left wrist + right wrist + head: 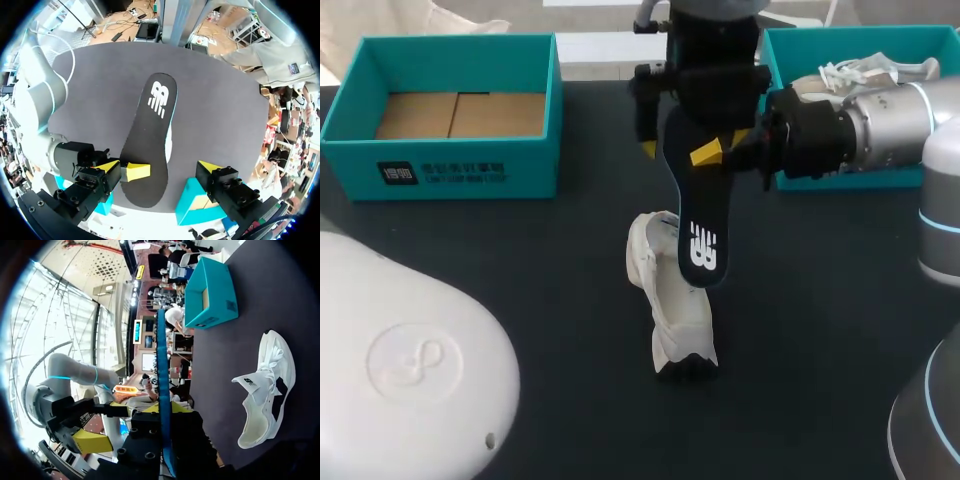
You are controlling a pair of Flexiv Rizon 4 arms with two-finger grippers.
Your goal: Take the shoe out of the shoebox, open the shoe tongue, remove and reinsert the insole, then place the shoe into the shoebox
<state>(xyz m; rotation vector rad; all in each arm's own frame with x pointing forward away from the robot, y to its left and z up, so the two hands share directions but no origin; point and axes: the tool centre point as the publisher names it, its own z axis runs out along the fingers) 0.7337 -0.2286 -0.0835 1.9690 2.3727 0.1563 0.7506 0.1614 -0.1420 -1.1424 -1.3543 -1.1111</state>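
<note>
My right gripper [712, 154] is shut on a dark insole [698, 240] with a white logo, holding it by its toe end above the table. In the right wrist view the insole [161, 365] shows edge-on between that gripper's [162, 416] fingers. Under the insole's heel end, a white shoe [672, 310] lies on the dark table; the shoe [265, 390] is off to the side of the right gripper. My left gripper [159, 167] hangs wide open above the insole [150, 125], one finger on either side of its toe end.
A teal shoebox [440, 170] with only a cardboard bottom stands at the back left. A second teal box [840, 180] at the back right holds another white shoe [870, 72]. A large white housing [410, 370] fills the front left corner.
</note>
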